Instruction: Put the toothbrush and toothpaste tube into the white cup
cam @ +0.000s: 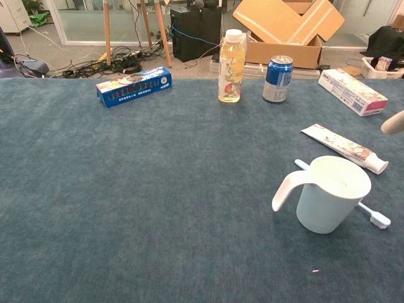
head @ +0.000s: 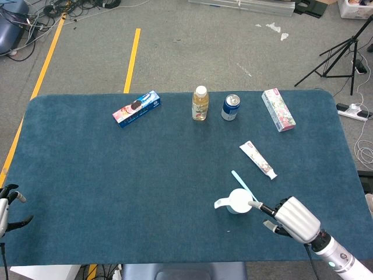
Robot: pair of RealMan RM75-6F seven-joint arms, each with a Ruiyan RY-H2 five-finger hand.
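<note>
The white cup (head: pixel 238 200) stands upright on the blue table, handle to the left; in the chest view the cup (cam: pixel 331 194) looks empty. The light blue toothbrush (head: pixel 240 182) lies on the cloth behind the cup, its bristle head (cam: pixel 379 219) showing at the cup's right. Further back lies the toothpaste tube (head: pixel 257 160), also seen in the chest view (cam: pixel 344 146). My right hand (head: pixel 294 219) hovers just right of the cup, fingers apart, holding nothing, one fingertip (head: pixel 252 203) near the rim. My left hand (head: pixel 8 207) hovers at the table's left edge, fingers spread and empty.
Along the far edge stand a blue cookie box (head: pixel 137 108), a juice bottle (head: pixel 200 103), a blue can (head: pixel 231 107) and a long carton (head: pixel 278 109). A tripod (head: pixel 344 52) stands off the table's right corner.
</note>
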